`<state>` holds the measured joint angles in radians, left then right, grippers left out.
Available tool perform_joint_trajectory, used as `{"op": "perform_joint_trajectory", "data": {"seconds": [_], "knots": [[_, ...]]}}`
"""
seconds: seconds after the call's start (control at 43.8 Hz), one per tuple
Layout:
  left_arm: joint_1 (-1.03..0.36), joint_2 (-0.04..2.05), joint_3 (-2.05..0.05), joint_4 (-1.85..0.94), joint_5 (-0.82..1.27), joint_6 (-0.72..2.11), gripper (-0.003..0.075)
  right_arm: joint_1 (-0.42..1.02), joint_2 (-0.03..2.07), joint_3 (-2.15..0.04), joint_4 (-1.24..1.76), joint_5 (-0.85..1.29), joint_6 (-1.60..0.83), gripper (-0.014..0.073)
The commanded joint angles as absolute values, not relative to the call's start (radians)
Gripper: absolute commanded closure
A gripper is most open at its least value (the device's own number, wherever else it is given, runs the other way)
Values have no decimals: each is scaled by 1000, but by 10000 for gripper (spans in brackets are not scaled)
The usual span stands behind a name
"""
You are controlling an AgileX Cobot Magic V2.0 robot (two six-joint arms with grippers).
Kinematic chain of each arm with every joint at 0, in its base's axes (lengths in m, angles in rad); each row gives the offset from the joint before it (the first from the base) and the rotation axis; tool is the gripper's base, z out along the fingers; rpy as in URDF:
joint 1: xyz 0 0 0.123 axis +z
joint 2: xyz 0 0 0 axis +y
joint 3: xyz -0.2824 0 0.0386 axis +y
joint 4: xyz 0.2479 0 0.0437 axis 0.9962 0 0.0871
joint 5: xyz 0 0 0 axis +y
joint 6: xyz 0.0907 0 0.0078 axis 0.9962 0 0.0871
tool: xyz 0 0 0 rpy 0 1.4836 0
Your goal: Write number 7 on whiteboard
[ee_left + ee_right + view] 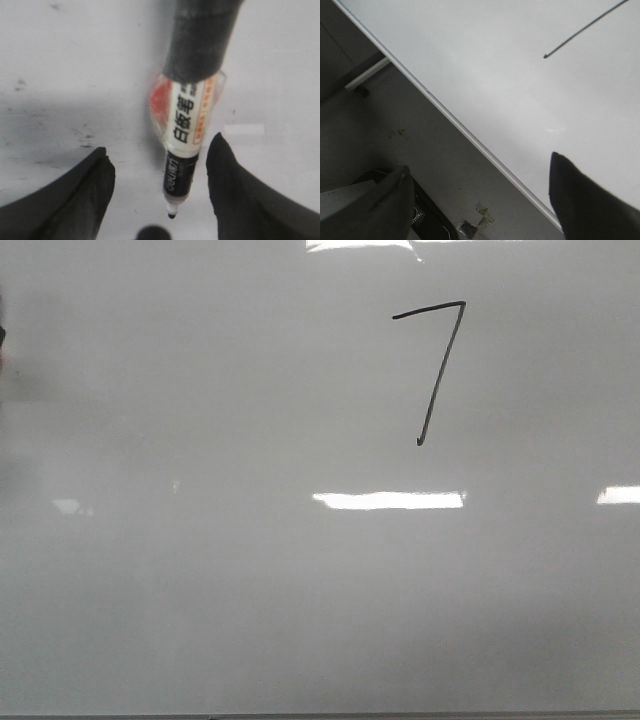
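Note:
The whiteboard (pixel 200 590) fills the front view. The number 7 (pixel 443 370) stands on it at the upper right as a thin black line, a short rising bar and a long slanted downstroke. Neither gripper shows in the front view. In the left wrist view my left gripper (pixel 160 145) is open; a whiteboard marker (pixel 182 150) with a bare black tip lies between the fingers (pixel 75 195) without touching them, its far end wrapped in dark material. My right gripper (pixel 480 162) is open and empty over the whiteboard's edge (pixel 470 135). The end of the 7's downstroke (pixel 547 55) shows there.
Bright rectangular light reflections (pixel 390 500) lie across the board. Beyond the board's edge in the right wrist view is a grey surface with tape scraps (pixel 475 222), a black object (pixel 427 220) and a white bar (pixel 367 75).

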<state>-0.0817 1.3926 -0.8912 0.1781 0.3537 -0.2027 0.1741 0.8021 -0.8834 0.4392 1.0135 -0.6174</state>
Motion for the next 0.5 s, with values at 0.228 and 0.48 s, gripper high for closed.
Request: {"op": "perform_joint_trajectory", "data": {"seconds": [0.228,0.48], "knots": [[-187,1149,-1089,131,758,-23,311,166,707,-1010,155,1134,-203,17],[-358,928,-1094,0,877,49,311,166,636,-1015,151,1189,-139,81]]}}
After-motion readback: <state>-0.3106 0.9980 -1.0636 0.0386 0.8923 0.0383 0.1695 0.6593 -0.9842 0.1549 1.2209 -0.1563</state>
